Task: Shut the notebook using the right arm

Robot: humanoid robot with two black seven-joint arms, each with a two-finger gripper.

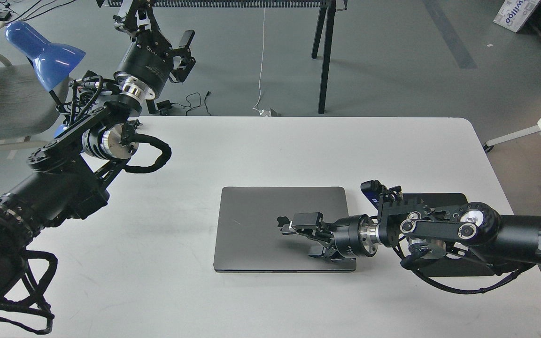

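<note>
my right gripper [305, 234], fingers spread, rests on the notebook [261, 225], which lies flat and closed mid-table, pressing the lid down. my left gripper [176, 49] hangs spread, well away.

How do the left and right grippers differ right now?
The right gripper lies low over the closed notebook; the left gripper is raised beyond the table, beside the blue lamp. The right points left, the left points away. Both are black, two-fingered, open and empty.

Robotics lab, white table [298, 141], grey floor [392, 61], loose cables [195, 101]
</note>
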